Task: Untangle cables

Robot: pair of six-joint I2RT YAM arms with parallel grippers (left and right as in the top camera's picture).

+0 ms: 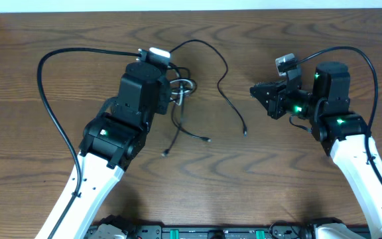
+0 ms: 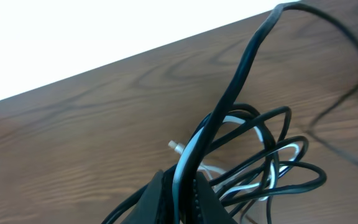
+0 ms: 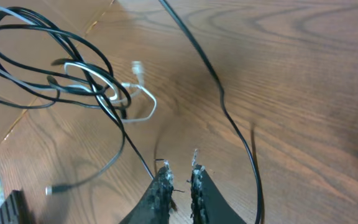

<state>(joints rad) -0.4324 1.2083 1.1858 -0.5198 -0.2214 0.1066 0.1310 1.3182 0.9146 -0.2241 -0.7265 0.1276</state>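
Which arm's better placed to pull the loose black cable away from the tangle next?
Right. The right gripper is empty and close to the loose black cable. The left gripper is clamped on the cable tangle, so it can anchor it.

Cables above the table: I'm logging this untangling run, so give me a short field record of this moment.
left claw: shut on a black cable, beside the tangle
right claw: shut, nothing seen in it, apart from the tangle
tangle: black loops with a white cable running through them, held up above the table
task state: not yet untangled
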